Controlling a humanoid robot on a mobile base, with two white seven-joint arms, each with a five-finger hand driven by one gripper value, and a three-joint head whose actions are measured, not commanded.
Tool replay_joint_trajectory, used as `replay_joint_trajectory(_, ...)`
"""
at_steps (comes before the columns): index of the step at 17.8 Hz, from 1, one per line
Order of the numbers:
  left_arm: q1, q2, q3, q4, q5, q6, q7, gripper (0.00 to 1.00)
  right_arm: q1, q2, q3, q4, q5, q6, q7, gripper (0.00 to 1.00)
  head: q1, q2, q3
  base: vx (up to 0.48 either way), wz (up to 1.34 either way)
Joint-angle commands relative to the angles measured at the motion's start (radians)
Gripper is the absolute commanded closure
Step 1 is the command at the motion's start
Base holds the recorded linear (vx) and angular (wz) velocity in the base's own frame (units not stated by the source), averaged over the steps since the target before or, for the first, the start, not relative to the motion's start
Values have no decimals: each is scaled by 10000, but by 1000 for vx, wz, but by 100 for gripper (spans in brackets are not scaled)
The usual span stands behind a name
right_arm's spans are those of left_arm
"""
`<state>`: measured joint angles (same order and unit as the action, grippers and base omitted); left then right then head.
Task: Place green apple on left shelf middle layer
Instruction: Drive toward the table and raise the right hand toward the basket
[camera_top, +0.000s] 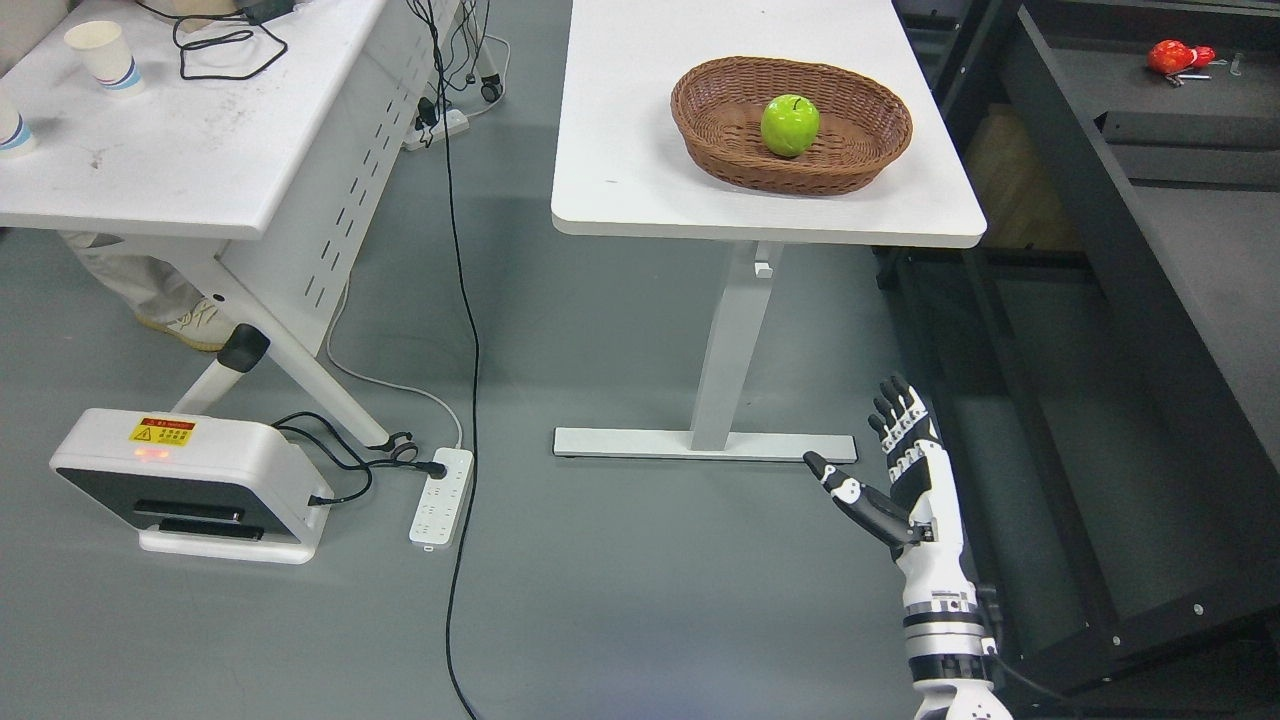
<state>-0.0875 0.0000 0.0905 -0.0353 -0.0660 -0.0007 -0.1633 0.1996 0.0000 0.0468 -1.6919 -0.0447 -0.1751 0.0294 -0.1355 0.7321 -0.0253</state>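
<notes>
The green apple (790, 125) sits upright, stem up, inside a brown wicker basket (700, 110) on the white tabletop (620, 150), near the tabletop's right end. Nothing touches it.

The right robot hand (895, 465) hangs low at the lower right, well apart from the apple and below the level of the tabletop. Its fingers are stretched out straight, thumb splayed to the left, and it grasps nothing. The left arm is out of view.

The task looks to be at its very start: the reach toward the fruit is not yet made, and the apple is not lifted. The next move calls for raising the right robot hand above the tabletop edge, bringing it over the basket rim, and closing the fingers around the apple from above or the side without snagging the weave. A dark shelf unit (1150, 250) stands at the right; no shelf shows on the left, so carrying the apple there will likely need a turn of the base.
</notes>
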Motion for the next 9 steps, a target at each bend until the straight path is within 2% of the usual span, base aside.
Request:
replay_joint_trajectory(1,0,175,0,0,0,-8,6,0,-2,-175,-8,0,2,18,-3,0,0,0,0,0,0)
replay_joint_trajectory(9,0,175,0,0,0,-8,6,0,-47,-175,-8,15,1,-105,13,0,0,0,0,-1,-4)
